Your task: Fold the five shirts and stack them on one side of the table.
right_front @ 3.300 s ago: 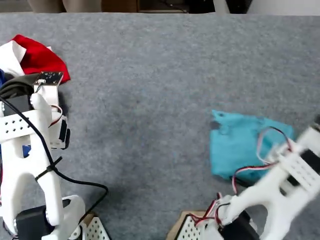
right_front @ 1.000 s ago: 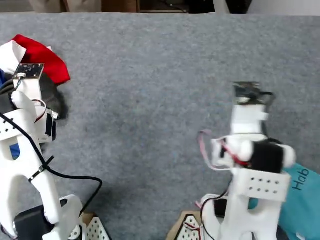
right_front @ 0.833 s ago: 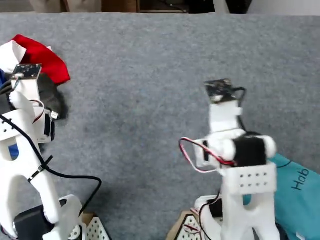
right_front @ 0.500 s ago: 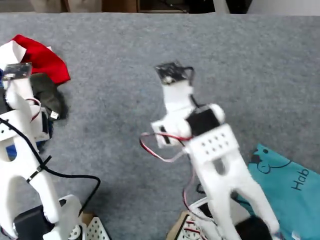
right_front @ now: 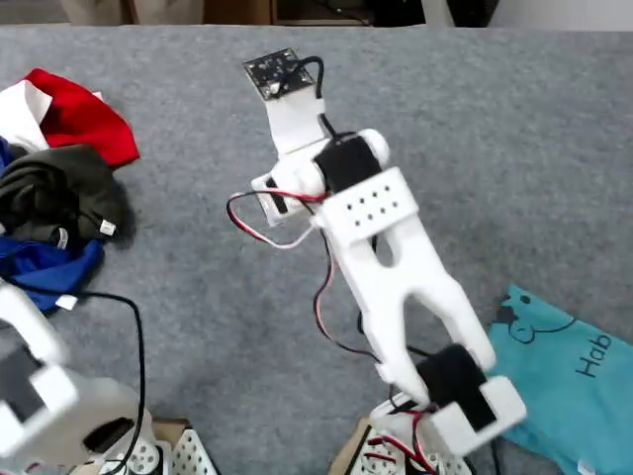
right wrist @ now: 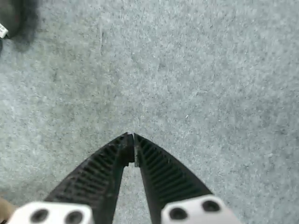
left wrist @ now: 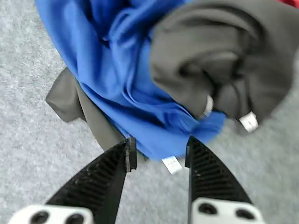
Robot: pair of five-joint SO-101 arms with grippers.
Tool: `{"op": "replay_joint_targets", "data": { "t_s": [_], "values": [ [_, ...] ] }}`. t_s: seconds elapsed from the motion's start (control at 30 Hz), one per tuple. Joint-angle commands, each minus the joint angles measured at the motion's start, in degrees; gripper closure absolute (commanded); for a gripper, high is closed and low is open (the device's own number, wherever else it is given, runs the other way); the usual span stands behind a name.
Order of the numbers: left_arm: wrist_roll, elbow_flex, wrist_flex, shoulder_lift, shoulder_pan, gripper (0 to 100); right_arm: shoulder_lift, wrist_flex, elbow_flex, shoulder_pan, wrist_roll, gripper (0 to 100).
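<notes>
Left gripper [left wrist: 159, 151] spread over the shirt pile; right gripper [right wrist: 132, 140] closed over the grey table [right wrist: 210, 70].

Left: the fingers stand apart, gripping nothing, tips just above the hem of the blue shirt [left wrist: 117, 84]. A white tag [left wrist: 172, 164] on that hem shows between them. The dark shirt [left wrist: 219, 60] lies bunched on the blue one, touching it. Right: the tips meet, with table felt under them. High view: the right arm [right_front: 376, 228] stretches on a slant from the near edge towards the far middle of the table. The pile sits at the left edge, with the red shirt [right_front: 84, 114] farthest and the white shirt [right_front: 20, 109] against it. Nearer lie the dark shirt [right_front: 54, 193] and then the blue [right_front: 45, 267]. The teal shirt [right_front: 564, 376] lies flat at the near right corner, well apart from the pile.
</notes>
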Motion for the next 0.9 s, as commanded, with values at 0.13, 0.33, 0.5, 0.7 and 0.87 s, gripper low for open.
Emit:
{"op": "replay_joint_targets", "data": {
  "t_s": [0.13,0.33,0.5,0.7,0.87],
  "values": [
    [0.6,-31.8,-1.2,23.2,-4.9,81,5.3,1.1,-6.6,-0.4,0.6,98.6],
    [2.0,-50.2,-1.2,41.1,-3.9,82,6.5,1.1,-7.3,-0.4,0.4,98.8],
    [4.7,-61.1,-0.9,52.9,-2.7,83,6.5,1.0,-7.1,-0.4,0.4,98.9],
    [4.7,-68.7,0.2,59.4,-0.4,94,6.5,1.0,-7.2,-0.4,0.3,98.9],
    [4.7,-76.0,6.9,59.5,1.1,98,6.4,1.1,-7.3,-0.3,0.3,98.9]
  ]
}}
